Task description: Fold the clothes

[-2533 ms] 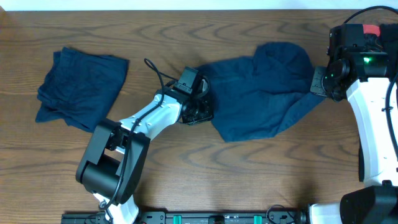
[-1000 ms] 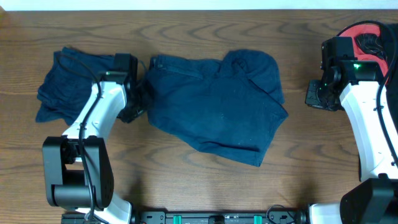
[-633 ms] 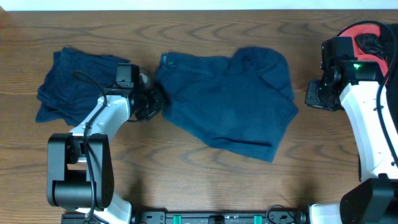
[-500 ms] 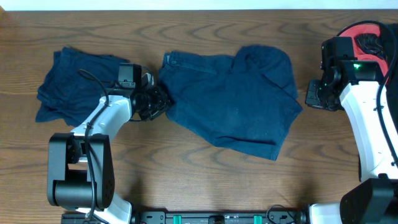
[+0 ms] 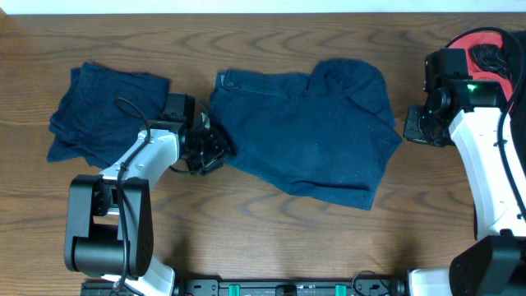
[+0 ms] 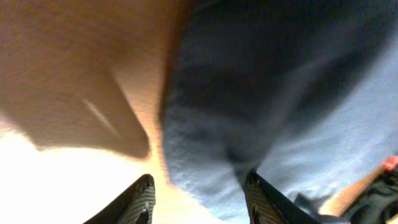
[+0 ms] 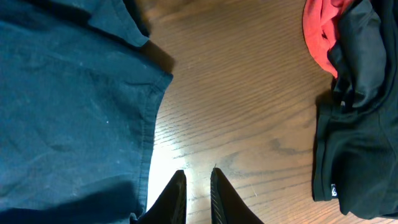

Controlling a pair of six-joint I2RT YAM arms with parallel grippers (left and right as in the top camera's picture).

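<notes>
From overhead, the dark blue shorts [image 5: 308,131] lie spread flat at the middle of the desk [image 5: 271,238], waistband toward the left. A second blue garment [image 5: 103,115], already folded, sits well apart at the left end. The left pincer [image 5: 212,148] is at the shorts' left edge, low on the cloth, but this view does not show how its fingers stand. The left wrist view, though blurred, does: the fingers [image 6: 142,198] are about half open, with a rounded edge of the blue cloth between them. The cloth touches the right-hand finger and leaves a strip of bright desk beside the other. The right pincer [image 5: 408,127] hangs over bare wood just beside the shorts' right edge. Its wrist view shows the two tips [image 7: 177,190] drawn almost together with nothing between them. That view also shows the corner of the shorts at left, and a black garment [image 7: 354,124] with a red one [image 7: 320,31] at right. Overhead these appear only as a small heap at the far right corner.
</notes>
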